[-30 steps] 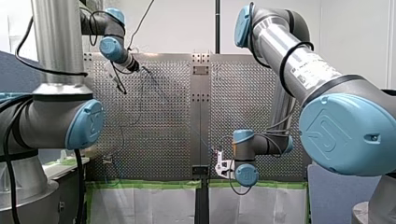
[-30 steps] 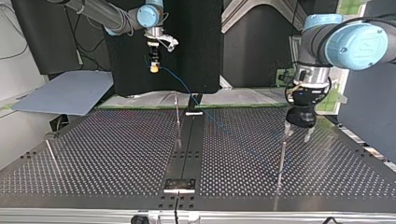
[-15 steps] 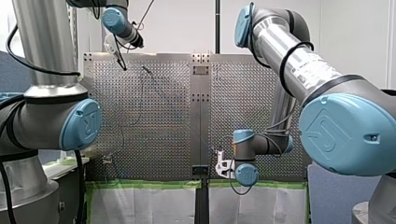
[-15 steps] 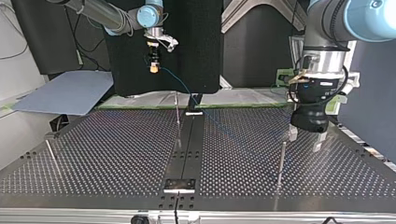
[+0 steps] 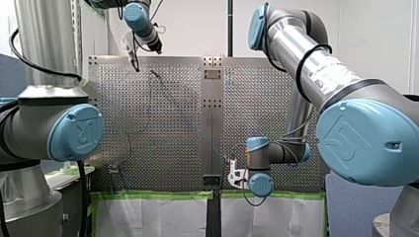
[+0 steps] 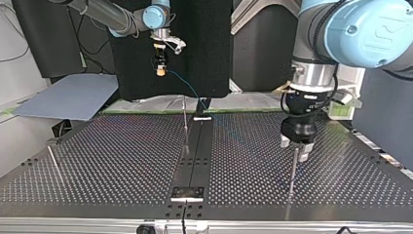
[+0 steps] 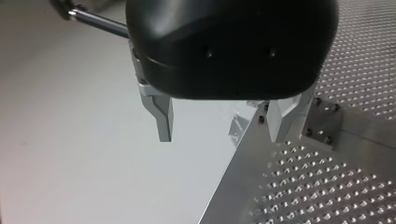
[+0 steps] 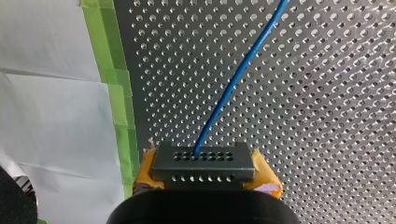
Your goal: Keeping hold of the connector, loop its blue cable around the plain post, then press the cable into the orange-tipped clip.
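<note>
My right gripper (image 8: 203, 177) is shut, its yellow pads (image 8: 145, 169) clamping a dark grey connector (image 8: 203, 161). The blue cable (image 8: 236, 79) runs from the connector ahead over the perforated plate. In the top view my right gripper (image 6: 159, 66) holds the connector high at the back, and the blue cable (image 6: 187, 87) drops toward the table's middle strip. My left gripper (image 6: 294, 148) hangs open just above a thin metal post (image 6: 292, 173) at that view's right. In the left wrist view my left gripper (image 7: 224, 126) has bare metal fingers (image 7: 161, 119) with nothing between them.
A second thin post (image 6: 185, 122) stands by the centre strip (image 6: 197, 156), and a third post (image 6: 53, 163) near the top view's left edge. A grey board (image 6: 68, 100) lies beyond the table's left corner. Green tape (image 8: 119, 102) edges the plate.
My left arm swung toward the top view's left, bringing its open gripper from beside the right-hand post to over its top. My right arm and the connector stayed still.
</note>
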`<state>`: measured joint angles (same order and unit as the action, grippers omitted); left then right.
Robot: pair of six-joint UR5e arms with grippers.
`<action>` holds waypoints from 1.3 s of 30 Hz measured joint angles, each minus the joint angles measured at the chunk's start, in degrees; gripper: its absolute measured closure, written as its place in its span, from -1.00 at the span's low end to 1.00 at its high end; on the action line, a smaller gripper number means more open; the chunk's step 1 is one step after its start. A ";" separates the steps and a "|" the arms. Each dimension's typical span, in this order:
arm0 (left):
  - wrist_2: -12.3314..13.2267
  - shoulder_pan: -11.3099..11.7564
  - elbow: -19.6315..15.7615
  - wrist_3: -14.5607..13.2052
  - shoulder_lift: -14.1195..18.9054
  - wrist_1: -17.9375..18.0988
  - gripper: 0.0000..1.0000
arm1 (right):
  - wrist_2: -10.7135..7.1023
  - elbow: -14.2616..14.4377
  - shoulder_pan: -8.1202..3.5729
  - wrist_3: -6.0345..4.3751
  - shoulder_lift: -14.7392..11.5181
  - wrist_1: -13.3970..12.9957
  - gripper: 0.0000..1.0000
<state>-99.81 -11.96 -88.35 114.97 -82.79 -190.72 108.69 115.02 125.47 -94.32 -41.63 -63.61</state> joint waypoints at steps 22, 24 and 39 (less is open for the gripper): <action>-11.92 -3.34 2.85 -10.54 -6.75 -13.16 -1.00 | -0.11 0.00 0.00 -0.15 0.00 0.68 1.00; -11.38 -2.91 2.85 -10.47 -7.05 -14.36 -1.00 | -0.17 0.00 0.00 -0.17 0.00 0.74 1.00; -9.12 -2.08 2.85 -10.34 -7.21 -18.30 -1.00 | -0.78 0.00 0.00 -0.67 0.00 0.48 1.00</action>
<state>-108.93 -14.04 -85.50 104.63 -90.00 -209.02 107.91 115.01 125.47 -94.99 -41.63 -63.12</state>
